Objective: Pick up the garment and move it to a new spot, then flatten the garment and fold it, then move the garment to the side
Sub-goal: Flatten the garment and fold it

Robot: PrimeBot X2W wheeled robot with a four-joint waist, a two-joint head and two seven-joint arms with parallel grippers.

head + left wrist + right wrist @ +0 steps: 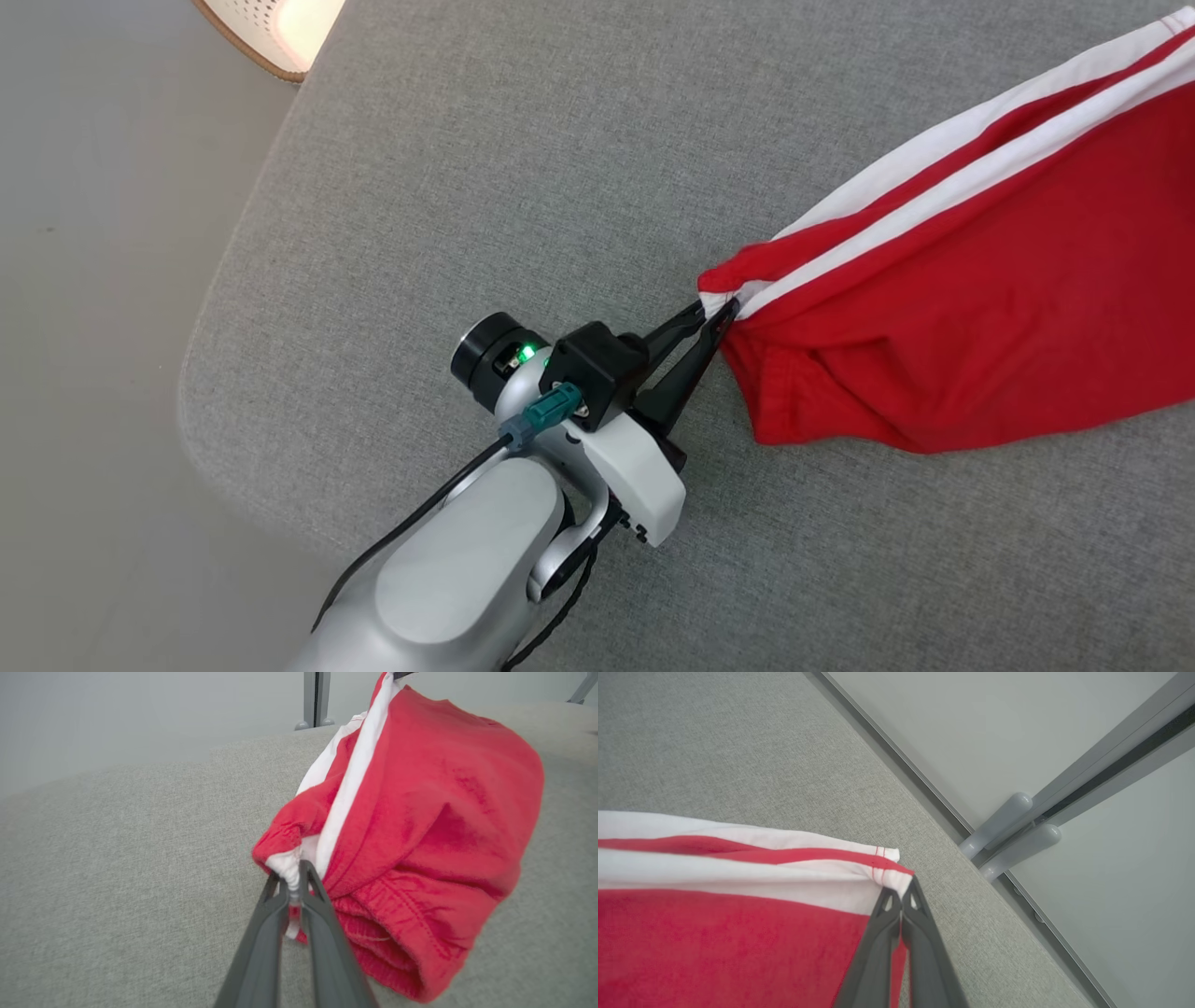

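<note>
Now: both grippers pinch the red garment over the grey cushion

Left gripper (721,315) has its two dark fingers drawn nearly together on a gathered corner of the garment (980,308), where white stripe meets the red elastic band. In the right wrist view, the right gripper (901,897) is likewise closed, nipping the opposite corner at a hem with red stitching across two white stripes. The red cloth stretches between the two grips, and its bulk sags in loose folds toward the grey cushion (467,187); whether it touches cannot be told. A green light (527,354) glows on the left wrist beside a teal cable plug (546,412). Pale floor (93,280) lies left of the cushion.
</note>
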